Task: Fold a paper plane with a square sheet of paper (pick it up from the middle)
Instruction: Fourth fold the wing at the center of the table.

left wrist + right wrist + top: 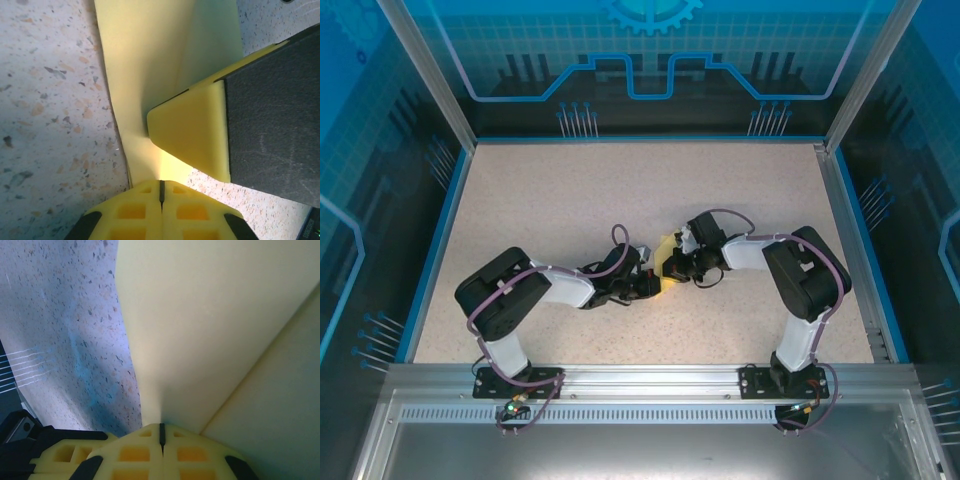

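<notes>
Pale-yellow thin paper sheet [145, 55] is clamped by both arms. The left gripper [161, 187] has its yellow ribbed pads pressed together, with the sheet coming out of the seam. The right gripper [161, 430] is the same: pads together, paper rising out of the seam. Both pinch it.

In the left wrist view, the right gripper's yellow wedge fingertip [187, 132], on its black finger body, sits against the sheet just beside the left pads. The sheet stands on edge, not flat. One soft crease line runs up it, and the right wrist view shows a second layer lapping over the first at lower right. Cannot tell if its bottom edge touches the speckled beige tabletop [550, 200].

Overhead, the grippers meet tip to tip mid-table with the sheet [667, 265] between them, arms bent inward.

Step, my read: mid-fold, partly creased, no dart shape yet. The next move likely needs both clamps to let go together. Edges must line up, and pulling apart risks a tear or slip.
</notes>
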Action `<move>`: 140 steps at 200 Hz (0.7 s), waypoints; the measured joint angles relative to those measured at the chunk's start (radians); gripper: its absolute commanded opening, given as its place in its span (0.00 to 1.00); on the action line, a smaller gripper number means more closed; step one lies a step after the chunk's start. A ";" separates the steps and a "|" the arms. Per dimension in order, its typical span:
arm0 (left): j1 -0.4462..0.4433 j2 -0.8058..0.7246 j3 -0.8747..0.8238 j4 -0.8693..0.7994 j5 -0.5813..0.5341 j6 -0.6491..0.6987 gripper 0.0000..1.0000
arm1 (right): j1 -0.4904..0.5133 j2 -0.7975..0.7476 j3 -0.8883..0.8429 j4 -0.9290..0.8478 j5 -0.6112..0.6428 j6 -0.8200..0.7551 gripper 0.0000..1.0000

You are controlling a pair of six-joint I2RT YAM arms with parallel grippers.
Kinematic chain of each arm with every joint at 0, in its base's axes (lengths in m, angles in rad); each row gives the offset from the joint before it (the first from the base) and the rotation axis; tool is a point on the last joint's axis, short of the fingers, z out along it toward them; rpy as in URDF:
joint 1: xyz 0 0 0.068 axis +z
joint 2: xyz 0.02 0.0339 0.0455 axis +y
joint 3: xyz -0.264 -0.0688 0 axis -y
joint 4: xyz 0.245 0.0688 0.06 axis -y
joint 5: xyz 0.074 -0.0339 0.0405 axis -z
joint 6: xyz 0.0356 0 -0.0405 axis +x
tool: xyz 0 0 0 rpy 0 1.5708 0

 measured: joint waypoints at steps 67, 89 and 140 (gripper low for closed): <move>0.000 0.000 0.005 0.004 -0.011 0.026 0.00 | 0.000 0.000 -0.006 0.005 -0.012 0.004 0.00; 0.000 0.012 0.006 0.010 -0.014 0.026 0.00 | 0.000 -0.002 -0.008 0.008 -0.011 0.004 0.00; 0.002 0.016 0.000 0.021 0.006 0.026 0.00 | 0.000 -0.002 -0.009 0.008 -0.011 0.015 0.00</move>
